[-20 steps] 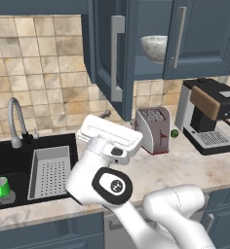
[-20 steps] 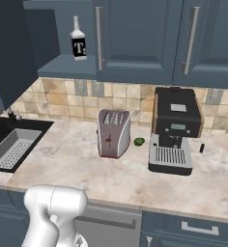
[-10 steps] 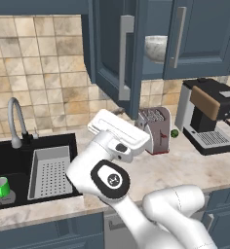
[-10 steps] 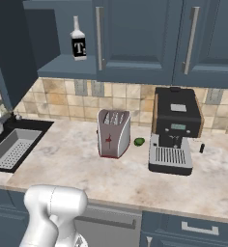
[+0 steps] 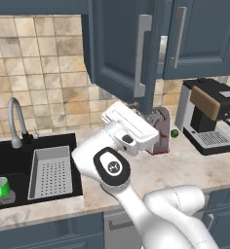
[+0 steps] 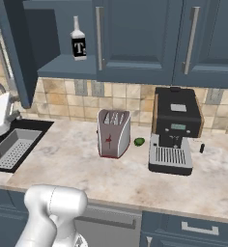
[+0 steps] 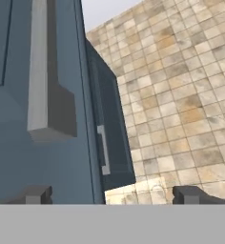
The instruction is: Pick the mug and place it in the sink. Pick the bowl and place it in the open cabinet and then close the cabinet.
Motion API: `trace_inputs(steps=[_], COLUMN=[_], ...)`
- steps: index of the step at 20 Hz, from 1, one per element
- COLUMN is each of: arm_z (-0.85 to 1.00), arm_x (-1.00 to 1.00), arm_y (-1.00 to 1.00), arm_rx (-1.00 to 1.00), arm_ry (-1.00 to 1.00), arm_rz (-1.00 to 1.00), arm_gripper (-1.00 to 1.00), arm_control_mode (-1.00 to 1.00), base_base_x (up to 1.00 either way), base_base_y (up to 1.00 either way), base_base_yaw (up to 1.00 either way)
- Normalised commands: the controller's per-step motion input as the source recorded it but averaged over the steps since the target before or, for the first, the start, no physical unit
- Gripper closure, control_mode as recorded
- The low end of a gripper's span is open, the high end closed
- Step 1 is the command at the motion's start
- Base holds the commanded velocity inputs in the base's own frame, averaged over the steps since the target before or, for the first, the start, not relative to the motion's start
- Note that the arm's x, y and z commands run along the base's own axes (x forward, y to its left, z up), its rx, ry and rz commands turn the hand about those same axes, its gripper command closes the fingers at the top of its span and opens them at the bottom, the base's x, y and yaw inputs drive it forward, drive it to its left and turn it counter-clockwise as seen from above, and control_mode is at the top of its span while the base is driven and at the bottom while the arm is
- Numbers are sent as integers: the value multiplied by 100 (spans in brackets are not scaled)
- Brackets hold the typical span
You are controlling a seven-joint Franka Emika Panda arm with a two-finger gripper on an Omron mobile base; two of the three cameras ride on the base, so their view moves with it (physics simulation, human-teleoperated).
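The bright green mug [image 5: 1, 186] stands upright in the black sink [image 5: 9, 160], left of its grey tray [image 5: 50, 171]. The cabinet door [image 5: 118, 48] hangs half swung out, its silver handle [image 5: 142, 53] facing me. Past the door's edge only a pale sliver of the bowl [image 5: 162, 47] shows inside the cabinet. My gripper [image 7: 115, 195] is open and holds nothing. In the hand view the door panel [image 7: 19, 143] fills the space by the left fingertip [image 7: 35, 194]. I cannot tell if they touch.
A toaster [image 5: 158, 129] stands behind my hand, a tiny green ball [image 5: 174, 133] and a coffee machine [image 5: 209, 116] to its right. A bottle [image 6: 78, 38] stands on the cabinet shelf. The curved tap [image 5: 14, 121] rises behind the sink.
The cabinet door has swung to the right towards shut and now covers most of the bowl. My hand has moved right and up with it. The mug has stayed put.
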Motion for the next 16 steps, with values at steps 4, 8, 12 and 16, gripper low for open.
trace_inputs(steps=[4, 8, 12, 16], arm_z=[16, 9, 3, 0], arm_x=[17, 40, 46, 45], arm_y=[-68, -67, -66, -68], arm_rx=[13, 12, 10, 9], arm_ry=[0, 0, 0, 0], arm_rz=[-9, -1, 0, 0], arm_gripper=[-100, -100, -100, -100], arm_control_mode=[-100, -100, -100, -100], base_base_x=[0, 0, 0, 0], base_base_y=[0, 0, 0, 0], base_base_yaw=[0, 0, 0, 0])
